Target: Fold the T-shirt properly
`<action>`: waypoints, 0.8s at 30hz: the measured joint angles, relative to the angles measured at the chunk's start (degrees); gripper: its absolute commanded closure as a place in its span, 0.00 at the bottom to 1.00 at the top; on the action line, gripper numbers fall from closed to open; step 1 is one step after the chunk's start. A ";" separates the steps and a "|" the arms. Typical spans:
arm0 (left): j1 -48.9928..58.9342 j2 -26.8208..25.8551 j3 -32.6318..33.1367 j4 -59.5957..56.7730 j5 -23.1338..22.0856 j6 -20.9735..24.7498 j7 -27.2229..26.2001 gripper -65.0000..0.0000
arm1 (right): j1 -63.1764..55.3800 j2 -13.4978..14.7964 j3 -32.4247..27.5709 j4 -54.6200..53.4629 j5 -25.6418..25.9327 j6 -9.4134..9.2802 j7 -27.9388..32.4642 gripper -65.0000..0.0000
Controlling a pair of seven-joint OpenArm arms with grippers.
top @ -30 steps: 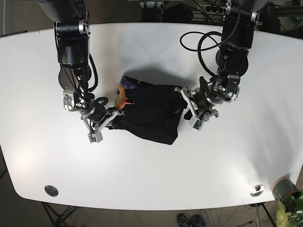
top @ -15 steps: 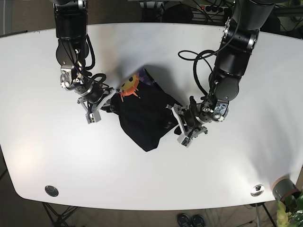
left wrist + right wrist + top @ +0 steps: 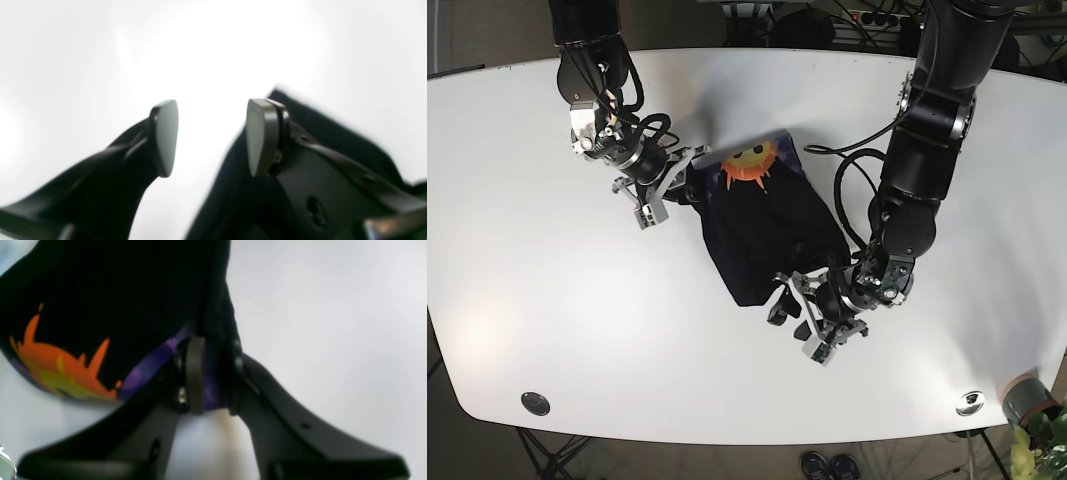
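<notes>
Right gripper [image 3: 210, 376]: clamped on shirt [image 3: 772, 225] hem | left gripper [image 3: 211, 136]: agape, empty | regrip far hem, pull taut before folding.

Both wrist views are blurred; the T-shirt [image 3: 110, 306] runs off the top edge (its print partly folded out of sight).

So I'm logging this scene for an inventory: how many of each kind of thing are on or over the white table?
T-shirts: 1
Grippers: 2, the left gripper open and the right gripper clamped on the shirt
Round metal discs set in the table: 2
Total: 5
</notes>
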 measured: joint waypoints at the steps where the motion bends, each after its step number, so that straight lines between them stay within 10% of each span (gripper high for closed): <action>1: -0.07 -0.42 -0.09 1.33 0.15 0.42 0.15 0.54 | -0.31 0.04 -0.02 0.72 -0.07 -0.09 -0.81 0.85; 12: 12.37 -4.92 -0.39 24.13 0.13 0.39 5.11 0.53 | -1.05 0.17 0.37 15.04 -0.07 -0.02 -9.01 0.85; 24: 30.36 -5.33 -4.72 39.21 6.93 5.51 5.35 0.53 | 1.77 1.90 2.86 6.34 -0.33 -0.11 -9.68 0.85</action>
